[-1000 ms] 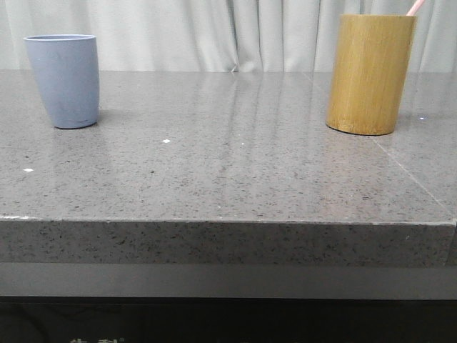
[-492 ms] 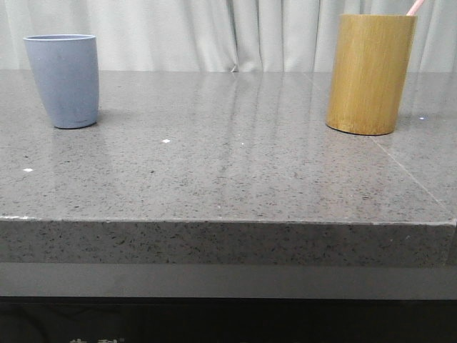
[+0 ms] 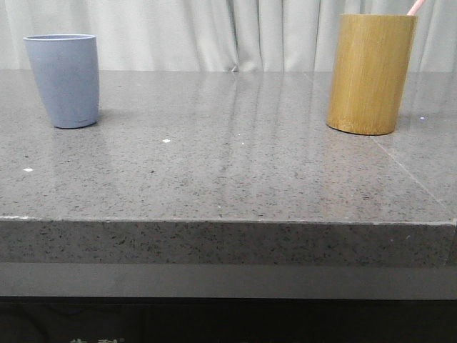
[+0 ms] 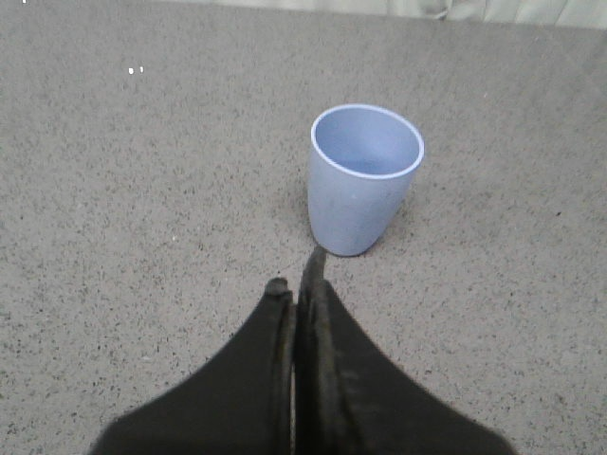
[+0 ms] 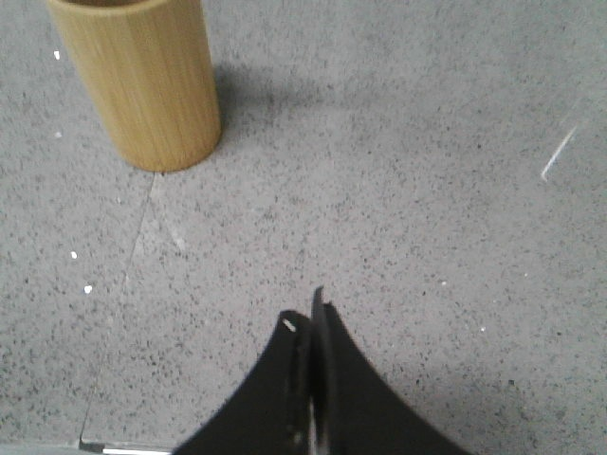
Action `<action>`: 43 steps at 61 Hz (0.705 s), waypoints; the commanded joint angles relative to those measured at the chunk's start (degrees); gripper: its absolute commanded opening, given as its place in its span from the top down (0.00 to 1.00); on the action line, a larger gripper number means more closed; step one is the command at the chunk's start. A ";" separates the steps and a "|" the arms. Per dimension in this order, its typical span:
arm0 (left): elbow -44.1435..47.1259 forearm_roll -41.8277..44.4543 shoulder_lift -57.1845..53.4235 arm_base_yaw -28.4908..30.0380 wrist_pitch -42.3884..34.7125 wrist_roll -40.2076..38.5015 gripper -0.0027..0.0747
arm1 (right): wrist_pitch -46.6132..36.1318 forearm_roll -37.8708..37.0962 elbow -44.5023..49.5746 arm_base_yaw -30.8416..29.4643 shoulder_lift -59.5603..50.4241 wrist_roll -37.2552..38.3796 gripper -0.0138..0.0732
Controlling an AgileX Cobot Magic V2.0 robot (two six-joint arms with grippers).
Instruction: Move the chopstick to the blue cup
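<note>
Task not started from what I see. Chopstick (image 3: 415, 6) sits in the bamboo holder (image 3: 370, 73) at far right of the table (image 3: 228, 179), only its pink tip poking out over the rim and leaning right. Blue cup (image 3: 63, 80) stands upright at far left, well apart from the holder, empty inside per left wrist cam.

Left gripper (image 4: 297, 284): fingers pressed together, nothing between them, hovering just near of the cup. Right gripper (image 5: 305, 315): fingers together too, holding nothing, hanging over bare table with the holder further off and to one side.

Step in hand, my guess: get the R arm onto the stick. How I'd do it well:
- Spread the R fingers first, before closing in; they're no use pressed together.
- Come in above the holder rim, line the finger gap w/ the lean of the tip, not straight vertical.
- Pinch on the exposed tip only. It's thin, so centre it on the pads or it'll twist out.
- Lift straight along the stick's axis until it clears the rim; dragging sideways could tip the holder.
- Keep L arm out of the way, or use it to take a handover mid-table, since the cup is far across.
</note>
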 commanded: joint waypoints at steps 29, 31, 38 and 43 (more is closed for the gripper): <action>-6.51 -0.34 8.56 -4.65 -7.24 2.61 0.34 | -2.92 2.86 -1.60 0.14 0.39 -3.81 0.15; -7.95 -0.34 9.94 -5.49 -6.96 2.61 0.34 | -2.92 2.91 -1.60 0.14 0.39 -3.79 0.15; -13.12 -0.23 14.78 -7.18 -4.92 2.61 0.34 | -2.92 2.91 -1.60 0.14 0.39 -3.79 0.15; -17.54 -0.23 19.29 -7.20 -2.54 2.61 0.34 | -2.92 2.91 -1.60 0.14 0.39 -3.79 0.15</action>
